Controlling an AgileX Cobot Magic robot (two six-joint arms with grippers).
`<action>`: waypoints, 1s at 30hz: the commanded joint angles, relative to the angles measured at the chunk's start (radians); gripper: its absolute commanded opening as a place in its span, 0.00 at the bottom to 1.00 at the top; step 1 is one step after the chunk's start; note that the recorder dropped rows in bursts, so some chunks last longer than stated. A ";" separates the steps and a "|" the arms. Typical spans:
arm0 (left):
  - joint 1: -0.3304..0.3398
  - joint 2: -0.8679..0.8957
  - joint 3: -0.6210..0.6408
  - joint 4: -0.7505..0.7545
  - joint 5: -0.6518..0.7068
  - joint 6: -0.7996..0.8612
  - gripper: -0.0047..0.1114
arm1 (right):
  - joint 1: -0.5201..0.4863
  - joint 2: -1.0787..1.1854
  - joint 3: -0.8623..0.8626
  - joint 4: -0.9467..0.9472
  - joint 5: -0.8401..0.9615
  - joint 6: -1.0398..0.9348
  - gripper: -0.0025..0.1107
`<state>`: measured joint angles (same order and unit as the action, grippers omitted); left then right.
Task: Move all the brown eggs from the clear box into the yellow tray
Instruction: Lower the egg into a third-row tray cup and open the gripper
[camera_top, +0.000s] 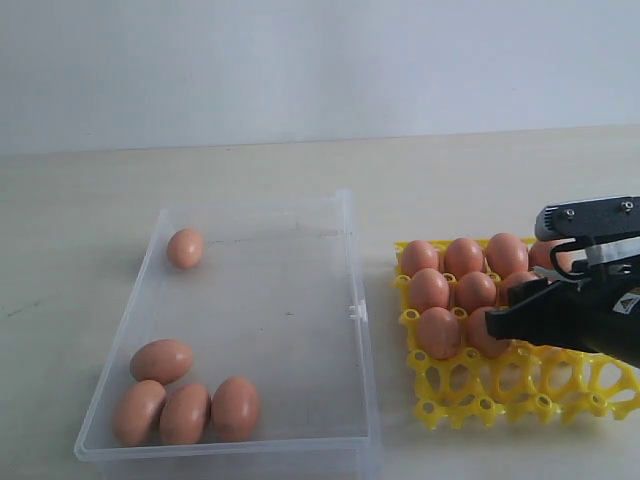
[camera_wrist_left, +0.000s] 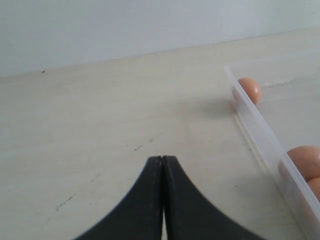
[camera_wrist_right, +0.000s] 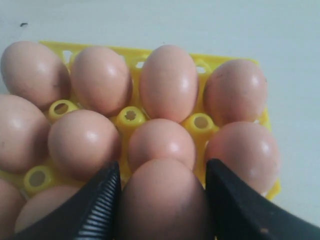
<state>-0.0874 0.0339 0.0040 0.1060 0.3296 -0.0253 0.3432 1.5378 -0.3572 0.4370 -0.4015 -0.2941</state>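
Nesting into the third row of the yellow tray (camera_wrist_right: 131, 116), one brown egg (camera_wrist_right: 162, 200) is pinched across its narrow waist by the right gripper (camera_wrist_right: 162, 169). The jaws are wide yet press both flanks, seemingly to seat it straight. Its long axis runs along the fingers, near upright. Five eggs (camera_top: 185, 412) lie in the clear box (camera_top: 355, 250); the left gripper (camera_wrist_left: 161, 159) is closed and empty.

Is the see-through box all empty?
No, five brown eggs lie in the clear box: one alone by a far corner and four bunched at the near end.
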 joint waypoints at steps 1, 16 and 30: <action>-0.003 0.001 -0.004 -0.001 -0.014 -0.004 0.04 | 0.010 0.003 0.000 -0.016 -0.022 0.006 0.02; -0.003 0.001 -0.004 -0.001 -0.014 -0.004 0.04 | 0.010 0.003 0.000 -0.016 -0.030 -0.001 0.03; -0.003 0.001 -0.004 -0.001 -0.014 -0.004 0.04 | 0.010 0.003 0.000 -0.008 -0.040 0.007 0.45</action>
<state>-0.0874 0.0339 0.0040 0.1060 0.3296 -0.0253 0.3504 1.5378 -0.3572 0.4306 -0.4152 -0.2884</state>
